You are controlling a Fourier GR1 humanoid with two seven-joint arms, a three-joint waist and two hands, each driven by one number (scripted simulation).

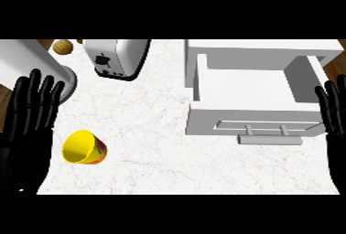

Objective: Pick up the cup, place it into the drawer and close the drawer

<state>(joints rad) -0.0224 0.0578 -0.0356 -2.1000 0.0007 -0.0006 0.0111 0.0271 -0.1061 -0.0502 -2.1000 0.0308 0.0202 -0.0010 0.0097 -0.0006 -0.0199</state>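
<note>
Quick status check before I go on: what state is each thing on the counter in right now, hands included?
Cup: standing upright on the counter, mouth facing the camera, not held.
Drawer: pulled open, nothing visible inside.
Drawer handle: untouched.
Toaster: standing at the back of the counter, untouched.
Left hand: open, fingers straight, resting at the left edge.
Right hand: open, fingers straight, resting at the right edge.

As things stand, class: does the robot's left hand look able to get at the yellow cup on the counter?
Probably yes. The left hand is open, fingers straight, at the view's left edge, and the yellow cup stands upright just beside it. Nothing stands between them on the counter.
</note>
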